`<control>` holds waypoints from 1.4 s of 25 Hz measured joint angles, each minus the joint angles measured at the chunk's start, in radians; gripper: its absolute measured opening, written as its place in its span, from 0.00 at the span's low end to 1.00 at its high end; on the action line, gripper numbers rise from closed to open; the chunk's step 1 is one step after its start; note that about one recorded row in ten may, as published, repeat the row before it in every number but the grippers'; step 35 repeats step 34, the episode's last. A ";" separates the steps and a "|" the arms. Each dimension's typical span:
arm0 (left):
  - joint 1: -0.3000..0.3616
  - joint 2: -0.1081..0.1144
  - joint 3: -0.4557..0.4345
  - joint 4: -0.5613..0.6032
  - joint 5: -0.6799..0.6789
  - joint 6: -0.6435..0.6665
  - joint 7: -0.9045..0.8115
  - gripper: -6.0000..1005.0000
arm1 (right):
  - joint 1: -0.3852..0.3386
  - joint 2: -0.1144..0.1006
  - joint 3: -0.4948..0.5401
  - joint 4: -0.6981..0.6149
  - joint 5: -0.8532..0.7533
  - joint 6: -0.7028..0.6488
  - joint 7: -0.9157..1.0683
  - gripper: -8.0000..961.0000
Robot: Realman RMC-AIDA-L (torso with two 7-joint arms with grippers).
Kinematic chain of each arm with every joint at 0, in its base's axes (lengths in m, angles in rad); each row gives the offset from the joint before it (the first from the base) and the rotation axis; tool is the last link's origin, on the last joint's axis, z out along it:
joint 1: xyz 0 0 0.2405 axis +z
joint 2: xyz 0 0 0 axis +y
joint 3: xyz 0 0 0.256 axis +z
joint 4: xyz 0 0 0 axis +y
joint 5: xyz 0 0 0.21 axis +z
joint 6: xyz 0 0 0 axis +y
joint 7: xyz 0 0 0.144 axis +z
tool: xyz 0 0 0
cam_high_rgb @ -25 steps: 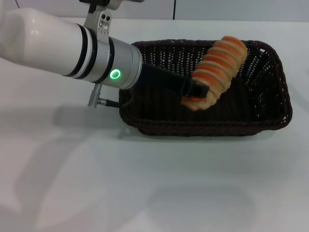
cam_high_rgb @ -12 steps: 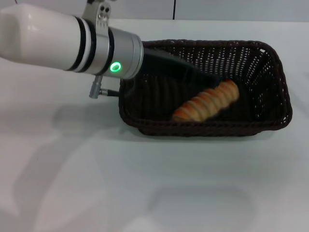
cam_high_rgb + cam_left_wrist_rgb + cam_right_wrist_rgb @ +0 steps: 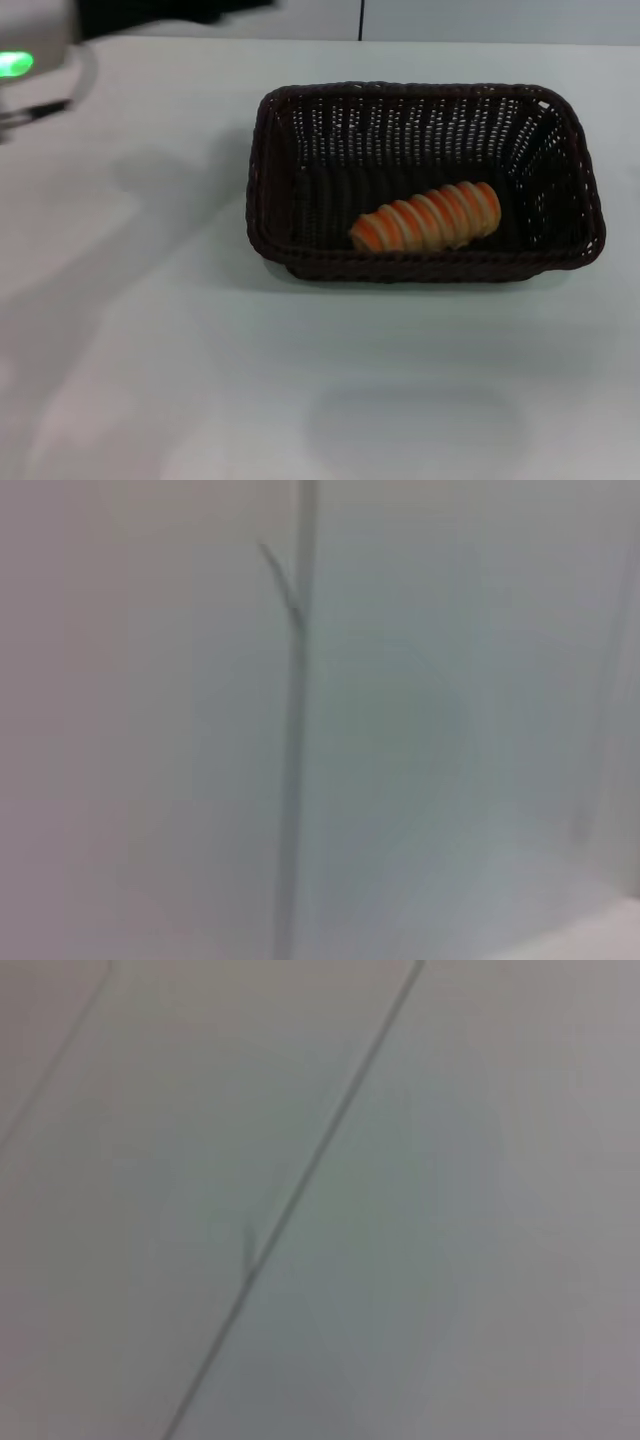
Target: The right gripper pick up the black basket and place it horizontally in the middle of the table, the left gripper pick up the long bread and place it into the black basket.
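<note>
Long bread lies inside the black basket; the left arm sits at the table's far-left edge.

The black basket (image 3: 590,200) rests on the white table (image 3: 300,380) with its long side running left to right. The long bread (image 3: 427,219) lies on the basket floor near the front wall, its long axis nearly parallel to that wall, the right end tipped slightly toward the back. Nothing touches it. Of the left gripper (image 3: 20,62), only the green-lit wrist end shows at the upper-left corner, well apart from the basket; whether its fingers are spread or closed cannot be told. Both wrist views show only pale surfaces with thin seams.
</note>
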 joint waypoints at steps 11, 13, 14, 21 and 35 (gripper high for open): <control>0.389 -0.004 -0.009 0.127 -0.253 -0.334 0.300 0.84 | -0.016 0.002 0.023 -0.170 0.263 0.003 -0.347 0.78; 0.418 -0.004 -0.004 0.127 -0.269 -0.378 0.355 0.84 | -0.018 0.002 0.022 -0.184 0.264 0.004 -0.360 0.78; 0.432 -0.004 -0.003 0.126 -0.278 -0.400 0.378 0.84 | -0.019 0.002 0.022 -0.193 0.264 0.004 -0.364 0.78; 0.514 -0.005 -0.027 0.085 -0.323 -0.544 0.432 0.84 | -0.054 0.002 0.025 -0.333 0.401 0.071 -0.513 0.78; 0.627 -0.003 0.084 0.004 -0.308 -0.952 0.475 0.84 | -0.092 0.002 0.029 -0.401 0.540 0.011 -0.437 0.78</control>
